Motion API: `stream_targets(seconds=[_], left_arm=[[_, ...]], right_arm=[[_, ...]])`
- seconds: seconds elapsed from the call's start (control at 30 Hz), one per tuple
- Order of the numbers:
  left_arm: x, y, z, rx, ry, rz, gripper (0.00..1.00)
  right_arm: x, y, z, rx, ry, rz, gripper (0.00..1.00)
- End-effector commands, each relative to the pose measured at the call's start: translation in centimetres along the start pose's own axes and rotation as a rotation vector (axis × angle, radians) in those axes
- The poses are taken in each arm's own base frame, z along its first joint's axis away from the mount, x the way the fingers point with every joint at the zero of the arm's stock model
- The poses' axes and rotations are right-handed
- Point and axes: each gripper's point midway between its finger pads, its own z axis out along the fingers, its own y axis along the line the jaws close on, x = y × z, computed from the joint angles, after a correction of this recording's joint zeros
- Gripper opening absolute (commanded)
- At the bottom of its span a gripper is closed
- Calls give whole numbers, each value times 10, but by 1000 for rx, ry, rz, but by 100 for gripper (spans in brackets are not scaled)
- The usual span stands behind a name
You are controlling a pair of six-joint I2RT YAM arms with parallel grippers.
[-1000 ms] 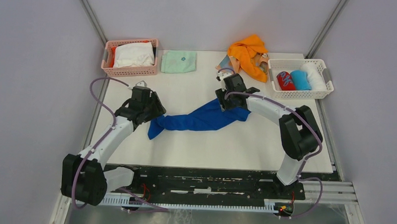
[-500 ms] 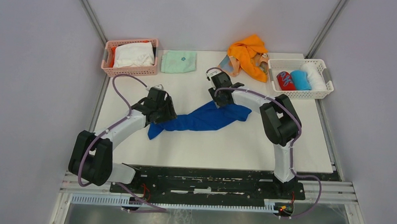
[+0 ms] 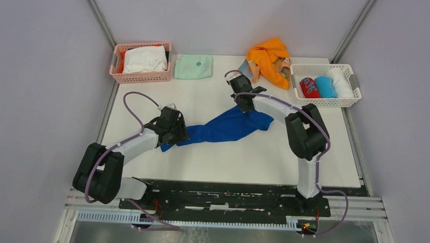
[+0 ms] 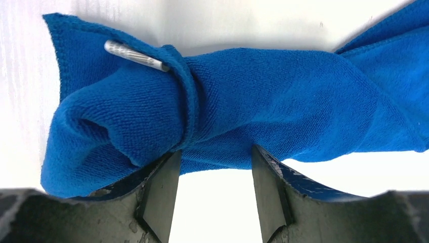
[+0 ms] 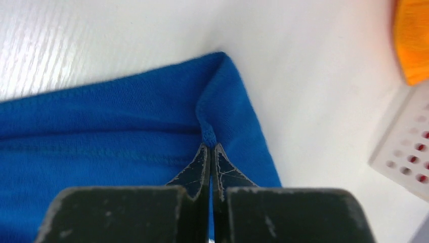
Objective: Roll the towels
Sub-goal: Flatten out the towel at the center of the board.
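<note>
The blue towel lies stretched and bunched across the middle of the table. My left gripper sits at its bunched left end. In the left wrist view the left gripper is open, its fingertips touching the near edge of the blue towel, whose silver loop shows on top. My right gripper is at the towel's far right corner. In the right wrist view the right gripper is shut on a small fold of the blue towel. The orange towel lies crumpled at the back, on top of a peach one.
A pink basket holding white cloth stands at the back left, with a folded mint-green cloth beside it. A white basket with rolled towels stands at the back right; the white basket's corner shows near my right gripper.
My right gripper has shut on the blue towel's far corner. My left gripper has slid right and nearer, onto the towel's bunched left end.
</note>
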Motion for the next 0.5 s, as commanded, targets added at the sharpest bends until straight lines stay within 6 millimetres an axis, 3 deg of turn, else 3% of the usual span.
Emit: stream_targets(seconds=[0.0,0.13,0.27,0.37,0.47], left_arm=[[1,6,0,-16,-52,-83,60],[-15,-8,-12,46,-103,-90,60],[-56,-34,-44,125,-198,-12,65],[-91,-67,-74,237,-282,94,69],[-117,-101,-98,359,-339,187,71]], right_arm=[[-68,-54,-95,73,-215,32,1],[-101,-85,-188,46,-415,48,1],[-111,-88,-270,-80,-622,20,0],[-105,-88,-307,-131,-716,16,0],[-96,-93,-323,-127,-769,27,0]])
